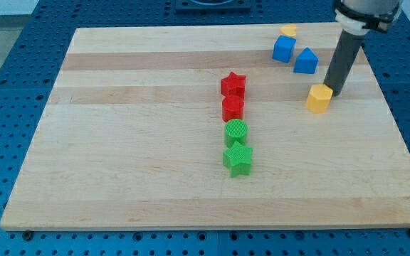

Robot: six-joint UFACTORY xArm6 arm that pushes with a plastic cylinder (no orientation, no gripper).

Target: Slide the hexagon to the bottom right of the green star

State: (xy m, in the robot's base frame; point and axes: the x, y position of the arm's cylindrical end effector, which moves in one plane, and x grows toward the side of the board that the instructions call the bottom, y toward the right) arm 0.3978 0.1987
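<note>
Hexagon [319, 97], yellow, sits in the view's upper right part of the worktop [134, 178], well apart from the green star [238, 159]. Tip [336, 93] of the dark rod is just beside the hexagon on the view's right, touching or nearly so; cannot tell which. Rod rises from the tip toward the view's top right, tilted slightly, into the arm's pale collar at the frame edge. No jaws on this end effector, only the straight rod, so nothing apart, together or clamped.

Green star lies near the worktop's centre, a bit toward the view's bottom. Green cylinder [236, 130] is directly above it in the view, touching or almost. Red block [233, 108], shape unclear, is above the cylinder, close to it. Red star [233, 84] tops that column, touching the red block. The four form a near-straight line running top to bottom.

Two blue blocks are above and left of the hexagon in the view: blue cube [284, 48] and a blue block with a peaked top [305, 61], side by side, almost touching. Small yellow block [288, 30], shape unclear, sits at the worktop's top edge just above the blue cube.
</note>
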